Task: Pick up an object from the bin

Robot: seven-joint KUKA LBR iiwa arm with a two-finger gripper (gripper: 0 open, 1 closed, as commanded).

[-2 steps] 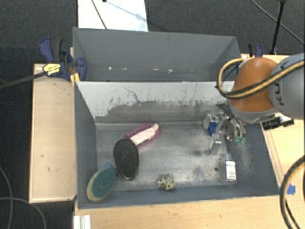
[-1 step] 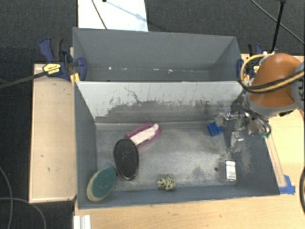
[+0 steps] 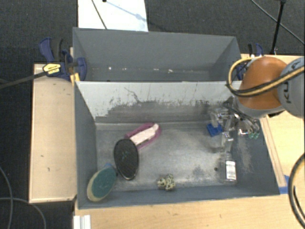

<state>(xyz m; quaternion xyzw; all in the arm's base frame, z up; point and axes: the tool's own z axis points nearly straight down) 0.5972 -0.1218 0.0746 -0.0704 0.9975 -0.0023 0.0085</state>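
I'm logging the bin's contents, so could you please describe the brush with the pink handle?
The brush has an oval black head and a pink, plastic-looking handle with a darker purple edge. It lies flat on the bin floor, left of centre, handle pointing up-right toward the back wall. Its head's lower left edge meets the round green pad.

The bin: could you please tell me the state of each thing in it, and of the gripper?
Gripper: low at the right end.
Pink-handled brush: lying flat, left of middle.
Green disc: lying in the front left corner.
Mottled lump: loose, alone at the front.
Blue thing: beside the gripper, partly hidden.
White thing: lying at the right front.
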